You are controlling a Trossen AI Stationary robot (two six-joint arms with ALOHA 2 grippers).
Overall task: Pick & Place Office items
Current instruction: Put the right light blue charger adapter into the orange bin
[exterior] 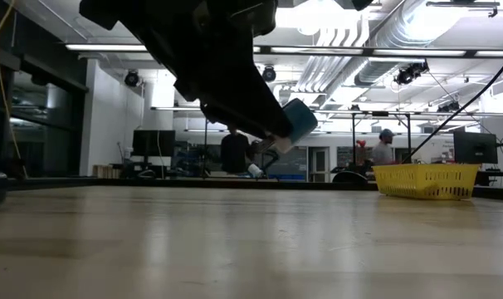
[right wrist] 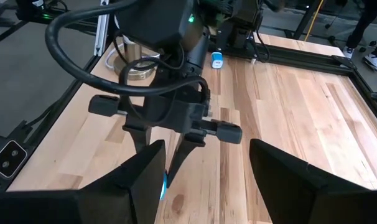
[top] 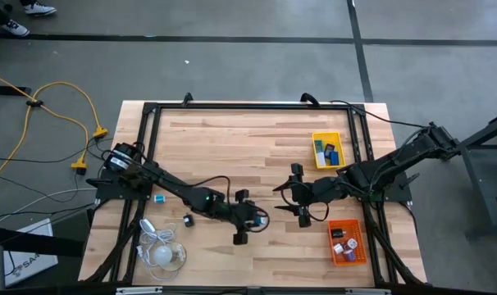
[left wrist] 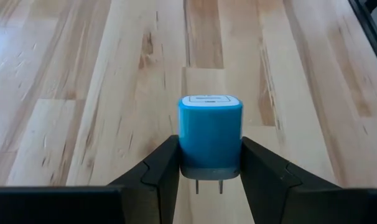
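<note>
The wooden table (top: pixel 232 156) takes up most of what I can see, with both dark arms reaching in toward its middle. The left arm stretches from its corner across the boards, and the left gripper (left wrist: pixel 211 167) is clamped on a blue charger plug (left wrist: pixel 210 138), lifted clear of the wood. I'd say it is carried high so it can travel over to a tray without dragging. The right gripper (right wrist: pixel 207 168) hangs just opposite with its fingers spread and nothing between them, facing the left one, perhaps ready for a hand-over, though that is only my guess.

On the right side sit the yellow tray (top: pixel 327 149), already holding a few small blue and dark pieces, and the orange tray (top: pixel 347 242) nearer the front edge with some pale and dark bits in it. Sorting looks well under way.

At the left front corner lies a white bulb-like thing with a coiled cord (top: pixel 162 252). Two loose items wait beside the left arm: a teal piece (top: pixel 160 198) and a small black piece (top: pixel 189 220).

From above, the held plug is all but hidden behind the wrist, and the pieces in the trays are too small to name.
</note>
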